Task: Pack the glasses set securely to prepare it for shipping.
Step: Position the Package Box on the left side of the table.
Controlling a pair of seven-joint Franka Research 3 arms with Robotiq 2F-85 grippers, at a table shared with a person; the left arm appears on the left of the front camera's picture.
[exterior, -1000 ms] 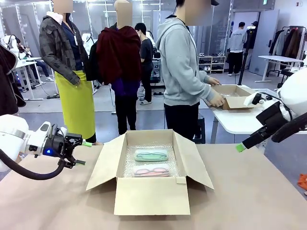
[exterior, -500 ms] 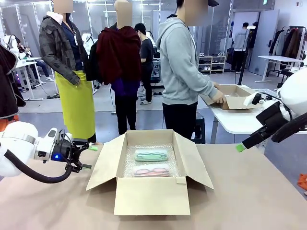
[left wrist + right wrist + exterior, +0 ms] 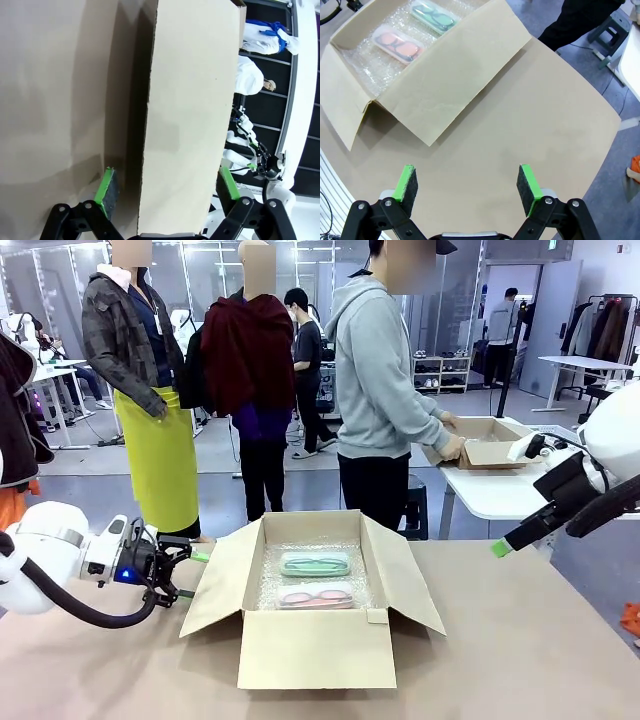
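Since a second ago, left gripper [image 3: 190, 575] advanced to the box's left flap [image 3: 218, 575], jaws apart straddling its edge. Mint case [image 3: 315, 563] and pink case [image 3: 316, 597] lie side by side on bubble wrap [image 3: 272, 585] inside cardboard box [image 3: 316, 650]. Right gripper [image 3: 466, 186] apart, over table [image 3: 520, 650].

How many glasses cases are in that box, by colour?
Mint green case: 1
Pink case: 1
Total: 2, lying side by side on bubble wrap inside the open box.
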